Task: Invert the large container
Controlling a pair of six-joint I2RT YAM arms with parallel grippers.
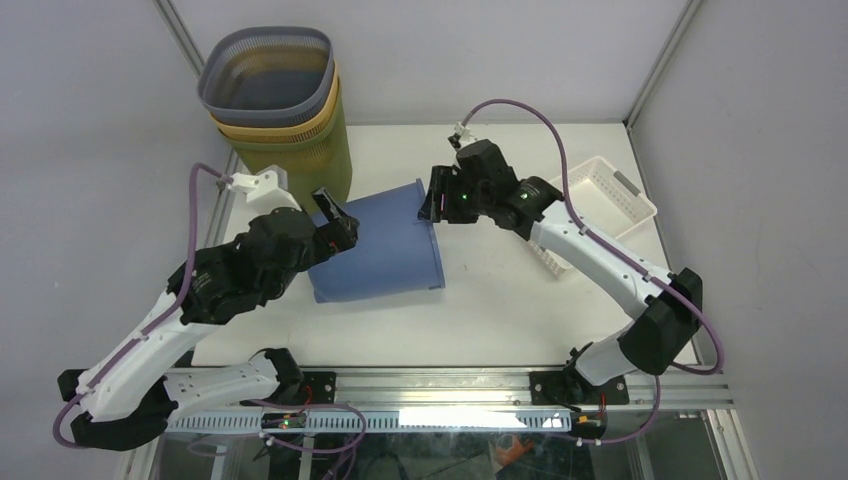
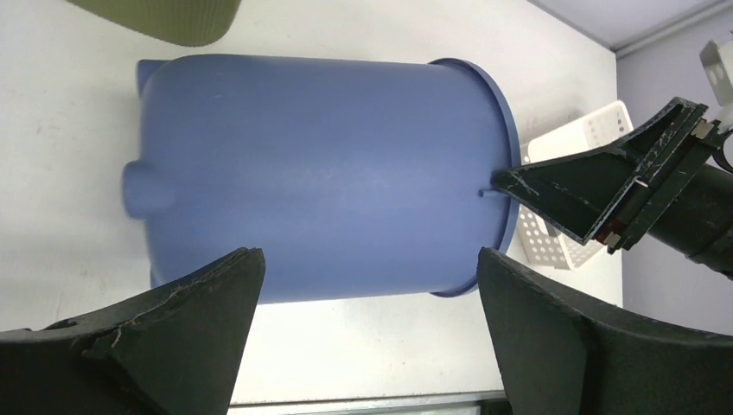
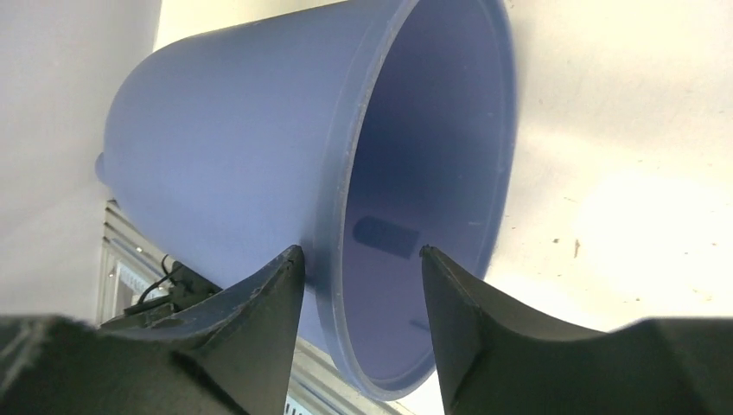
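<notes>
The large blue container [image 1: 380, 250] lies on its side in the middle of the table, with its open mouth facing right. My left gripper [image 1: 335, 215] is open beside its base end. In the left wrist view the container [image 2: 320, 173] fills the space ahead of the wide-open left gripper [image 2: 370, 255], which holds nothing. My right gripper [image 1: 432, 195] is open at the top of the rim. In the right wrist view the right gripper [image 3: 361, 251] straddles the rim of the container [image 3: 233, 130], with one finger outside the wall and one inside the mouth.
A stack of grey, yellow and olive baskets [image 1: 275, 100] stands at the back left, close to the container's base. A white perforated basket [image 1: 600, 205] lies at the right under the right arm, and it also shows in the left wrist view [image 2: 588, 130].
</notes>
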